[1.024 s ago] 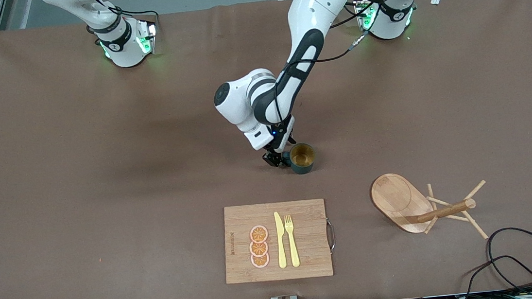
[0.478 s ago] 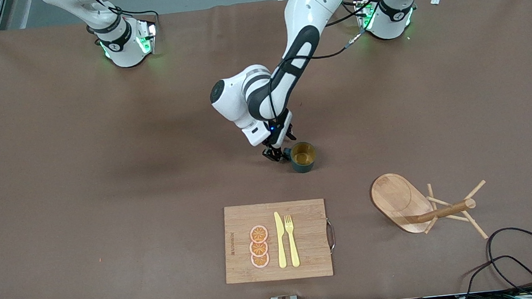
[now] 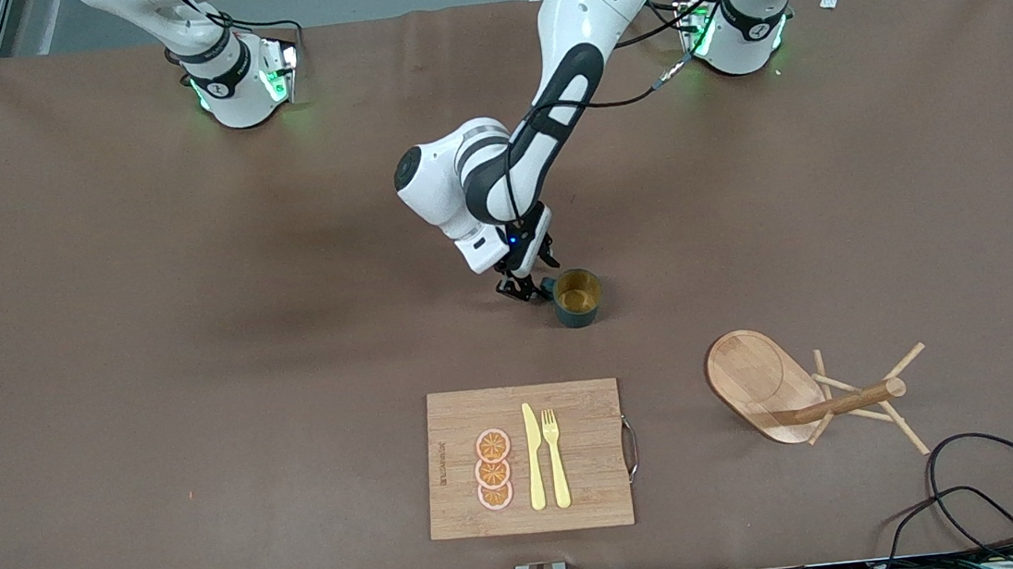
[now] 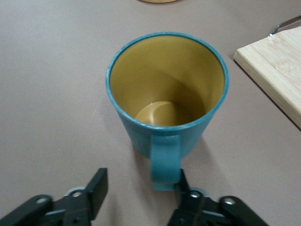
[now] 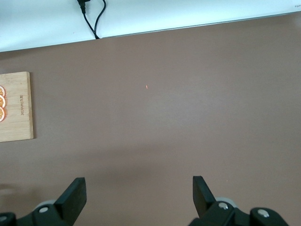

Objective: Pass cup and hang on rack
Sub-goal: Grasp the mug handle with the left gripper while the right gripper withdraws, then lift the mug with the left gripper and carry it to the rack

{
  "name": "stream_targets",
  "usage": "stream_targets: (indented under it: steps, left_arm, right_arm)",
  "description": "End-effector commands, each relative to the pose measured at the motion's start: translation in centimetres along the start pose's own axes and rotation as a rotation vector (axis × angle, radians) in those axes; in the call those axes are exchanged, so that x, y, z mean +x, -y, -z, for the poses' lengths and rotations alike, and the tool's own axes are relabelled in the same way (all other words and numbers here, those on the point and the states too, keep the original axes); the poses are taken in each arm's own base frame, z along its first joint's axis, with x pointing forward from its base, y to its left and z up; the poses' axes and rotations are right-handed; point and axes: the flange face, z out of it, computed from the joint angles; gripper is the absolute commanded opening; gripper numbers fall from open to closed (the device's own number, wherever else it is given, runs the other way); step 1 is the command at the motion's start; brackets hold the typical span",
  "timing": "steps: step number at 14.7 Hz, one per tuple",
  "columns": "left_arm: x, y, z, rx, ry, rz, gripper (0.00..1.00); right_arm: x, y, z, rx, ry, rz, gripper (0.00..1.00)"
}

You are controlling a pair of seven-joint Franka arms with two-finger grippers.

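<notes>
The cup (image 3: 577, 296) stands upright on the brown table near its middle, with its handle pointing toward the right arm's end. In the left wrist view the cup (image 4: 167, 94) shows its yellowish-tan inside. My left gripper (image 3: 524, 288) is low beside the handle and open. In its own view (image 4: 140, 186) the handle (image 4: 165, 162) lies against one finger (image 4: 184, 184), with a wide gap to the other. The rack (image 3: 796, 391) lies tipped on its side, nearer the front camera, toward the left arm's end. My right gripper (image 5: 138, 193) is open and empty, high over bare table.
A wooden cutting board (image 3: 528, 459) with a yellow knife, a yellow fork and orange slices lies nearer the front camera than the cup. It also shows in the left wrist view (image 4: 277, 70). Black cables (image 3: 1001, 497) lie at the table's front corner by the rack.
My left arm's hand has shifted a little away from the front camera and toward the right arm's end. The cup stays where it was. The right arm has not moved.
</notes>
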Motion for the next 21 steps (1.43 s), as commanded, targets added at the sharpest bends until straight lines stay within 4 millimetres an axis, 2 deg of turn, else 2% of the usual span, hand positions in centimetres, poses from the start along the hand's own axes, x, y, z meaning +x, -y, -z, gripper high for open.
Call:
stream_targets:
  steps: [1,3,5,9,11,13,15,17,18,21]
  left_arm:
    - [0.4,-0.1,0.6,-0.009,-0.024,0.004,0.54]
    - [0.5,-0.1,0.6,-0.010,-0.027,0.001,0.49]
    - [0.7,-0.3,0.7,-0.015,-0.025,-0.037,0.32]
    - [1.2,-0.6,1.0,-0.023,-0.022,-0.040,0.12]
    - [2.4,-1.0,2.5,-0.041,-0.008,-0.043,0.04]
    - [4.9,-1.7,5.5,-0.071,0.019,-0.050,0.01]
    - [8.9,-2.9,7.2,-0.077,0.058,-0.030,0.01]
    - [13.5,-3.7,9.7,-0.082,0.126,-0.009,0.01]
    - [16.6,-4.1,10.8,-0.080,0.175,0.002,0.01]
    - [27.4,-4.5,14.6,-0.096,0.366,0.000,0.01]
  right_arm:
    - [-0.8,0.1,0.6,-0.006,-0.008,0.010,1.00]
    - [-0.8,0.1,0.6,-0.006,-0.009,0.010,1.00]
    - [-0.8,0.1,0.6,-0.006,-0.008,0.010,1.00]
    - [-0.8,-0.1,0.6,-0.006,-0.008,0.007,1.00]
    - [-0.8,0.1,0.7,-0.006,-0.009,0.010,1.00]
    - [-0.8,0.0,0.7,-0.006,-0.009,0.009,1.00]
    - [-0.8,0.1,0.7,-0.006,-0.009,0.010,1.00]
    - [-0.8,0.1,0.6,-0.006,-0.008,0.010,1.00]
    - [-0.8,0.0,0.6,-0.006,-0.008,0.009,1.00]
    - [-0.8,0.0,0.6,-0.004,-0.008,0.008,1.00]
